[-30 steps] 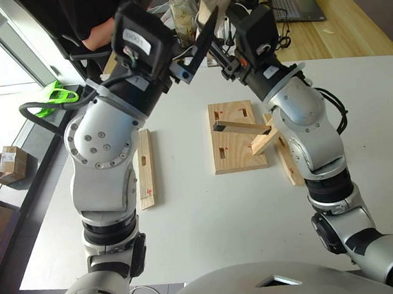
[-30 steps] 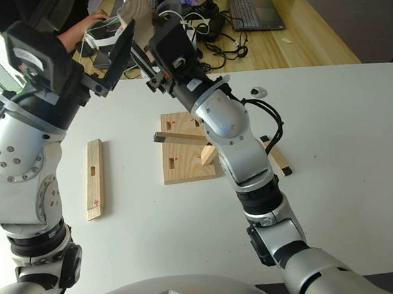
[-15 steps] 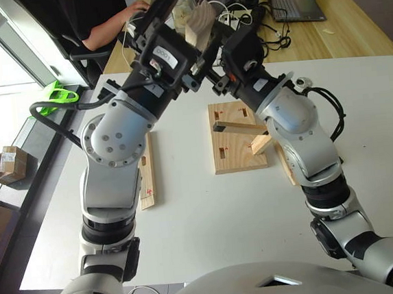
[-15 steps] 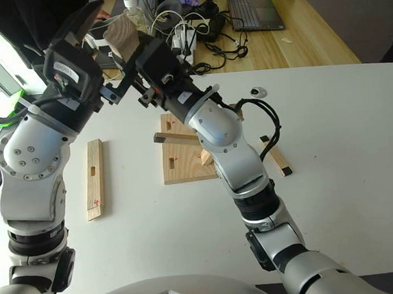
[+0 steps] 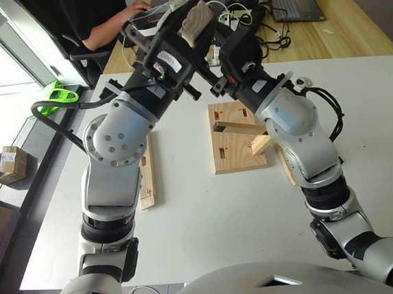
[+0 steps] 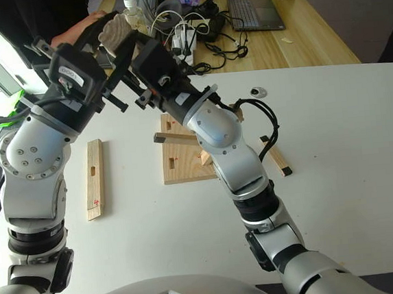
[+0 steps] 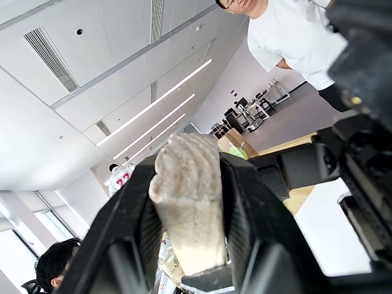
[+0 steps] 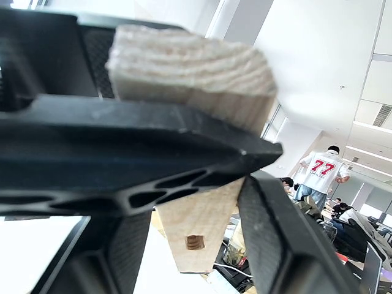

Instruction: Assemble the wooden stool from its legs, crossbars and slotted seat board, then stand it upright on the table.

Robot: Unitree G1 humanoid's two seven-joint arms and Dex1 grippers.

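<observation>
Well above the flat, slotted seat board [image 5: 234,147], a rough-sawn, pale wooden leg [image 5: 196,20] is clamped by both the left claw [image 6: 114,34] and the right claw [image 8: 196,208]. That board lies on the white counter [image 5: 202,215].

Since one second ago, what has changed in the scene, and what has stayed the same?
The left gripper swung in toward the wooden leg that the right gripper holds up above the table's far side, and closed on its upper end. Both grippers hold it now. The slotted seat board and the loose leg on the table stayed in place.
</observation>
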